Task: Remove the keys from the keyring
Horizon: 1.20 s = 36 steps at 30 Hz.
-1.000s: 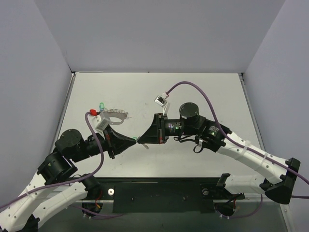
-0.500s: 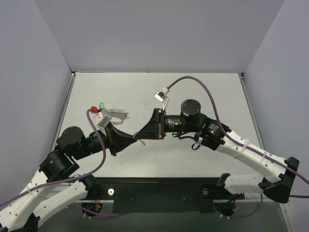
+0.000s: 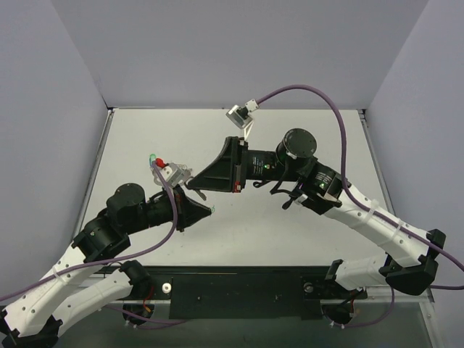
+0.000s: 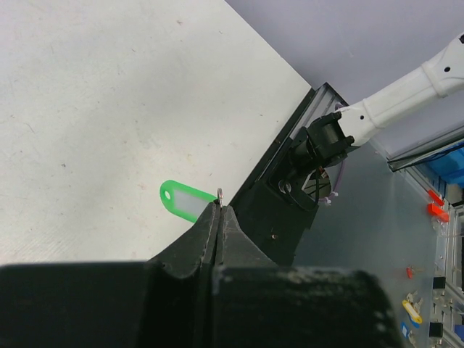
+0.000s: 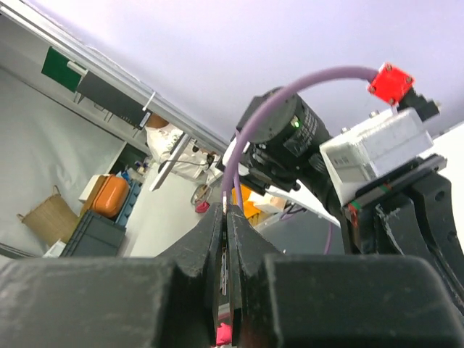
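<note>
My left gripper [image 3: 209, 211] [image 4: 219, 206] is shut; a small silver ring [image 4: 220, 193] sticks out at its tips, joined to a bright green plastic head [image 4: 183, 201] with a pale middle. My right gripper [image 3: 191, 185] [image 5: 226, 209] is shut on a thin silvery metal strip [image 5: 226, 261] seen edge-on; I cannot tell whether it is a key blade or the keyring. The two grippers' tips are apart, the right one up and left of the left one. A silvery toothed piece [image 3: 184, 172] and a green bit [image 3: 152, 156] show beside the left wrist camera, partly hidden.
The left wrist camera [image 3: 169, 175] with its red plug [image 3: 161, 164] and purple cable sits close to the right fingers. The right arm's cable [image 3: 304, 94] arcs high over the table [image 3: 304, 138]. Grey walls close the back and sides.
The tips were touching a second ago. My right gripper has pulled up and to the left, away from the left tips. My left arm has moved down a little.
</note>
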Each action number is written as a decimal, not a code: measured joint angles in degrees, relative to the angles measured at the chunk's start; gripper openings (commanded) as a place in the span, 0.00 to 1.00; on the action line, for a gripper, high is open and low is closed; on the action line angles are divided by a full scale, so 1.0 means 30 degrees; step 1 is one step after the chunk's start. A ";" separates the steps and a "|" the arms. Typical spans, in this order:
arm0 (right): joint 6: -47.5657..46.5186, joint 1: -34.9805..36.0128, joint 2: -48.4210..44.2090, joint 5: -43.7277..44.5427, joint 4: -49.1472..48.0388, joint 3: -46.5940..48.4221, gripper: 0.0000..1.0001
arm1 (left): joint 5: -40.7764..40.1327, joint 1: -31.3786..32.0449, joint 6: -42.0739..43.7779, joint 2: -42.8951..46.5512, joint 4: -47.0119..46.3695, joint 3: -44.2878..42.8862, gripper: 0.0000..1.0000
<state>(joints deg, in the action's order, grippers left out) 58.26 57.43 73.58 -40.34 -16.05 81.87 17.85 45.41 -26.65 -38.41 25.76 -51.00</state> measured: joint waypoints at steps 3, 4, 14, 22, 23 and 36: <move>-0.0699 -0.0029 0.0328 0.0612 0.1239 0.1392 0.00 | -0.0248 0.0000 -0.0066 0.0095 0.0007 0.0066 0.00; -0.1013 -0.0087 0.0321 0.1020 0.1749 0.1661 0.00 | -0.0386 0.0000 -0.0087 0.0146 0.0022 0.0095 0.00; -0.2863 -0.3701 -0.1319 0.7650 0.8400 -0.0051 0.00 | -0.2448 0.0000 -0.0036 0.1814 0.1574 0.0568 0.00; -0.4830 -0.5013 -0.0911 1.0754 1.2604 -0.0860 0.00 | -0.3402 0.0000 0.0175 0.2113 0.3191 0.1078 0.00; -0.5202 -0.5013 -0.0663 1.1125 1.3085 -0.0838 0.00 | -0.3563 0.0000 0.0189 0.2200 0.3308 0.1297 0.00; -0.5457 -0.6054 0.6470 1.2881 1.4768 0.2346 0.00 | -0.6849 0.0000 0.0124 0.3963 0.3628 0.3818 0.00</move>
<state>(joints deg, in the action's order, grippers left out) 41.89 39.27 92.99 -1.69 28.25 88.90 -2.70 45.41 -26.28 -26.52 36.64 -39.55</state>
